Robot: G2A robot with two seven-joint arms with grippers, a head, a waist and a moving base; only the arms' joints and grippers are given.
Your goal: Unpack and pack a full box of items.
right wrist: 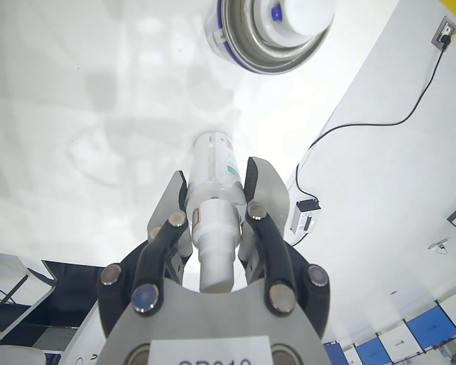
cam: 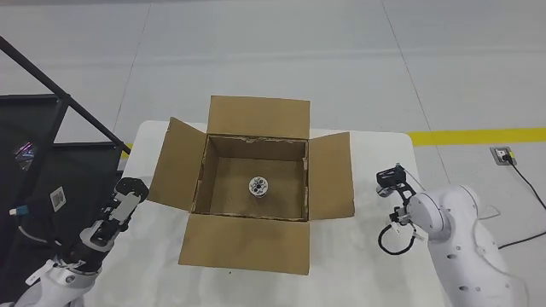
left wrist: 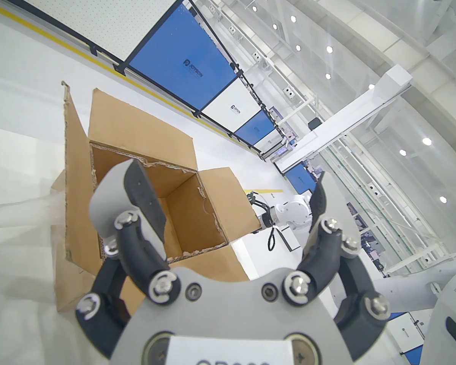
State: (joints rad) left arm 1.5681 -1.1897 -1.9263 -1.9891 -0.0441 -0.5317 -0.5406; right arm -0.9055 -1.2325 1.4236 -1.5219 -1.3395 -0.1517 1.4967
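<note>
Your right gripper [right wrist: 217, 170] is pinching a small white bottle [right wrist: 211, 153] just below its cap. It holds the bottle over the table [right wrist: 79, 77], to the right of the cardboard box [cam: 243, 243]. A capped spray can [right wrist: 269, 20] stands upright nearby, and I cannot tell whether the bottle's base touches the table. The box sits open with its flaps folded out, and one small round item [cam: 258, 187] rests on its floor. Your left gripper [left wrist: 228, 180] hangs empty at the box's left side, fingers spread wide. With the box nearly empty, this reads as setting the bottle down during unpacking. Keep the bottle vertical and lower it until the base bears flat. Leave a clear gap to the can so the opening fingers do not clip it. Release only once the bottle is seated, then lift straight up, because so narrow a bottle will likely tip at a sideways nudge.
</note>
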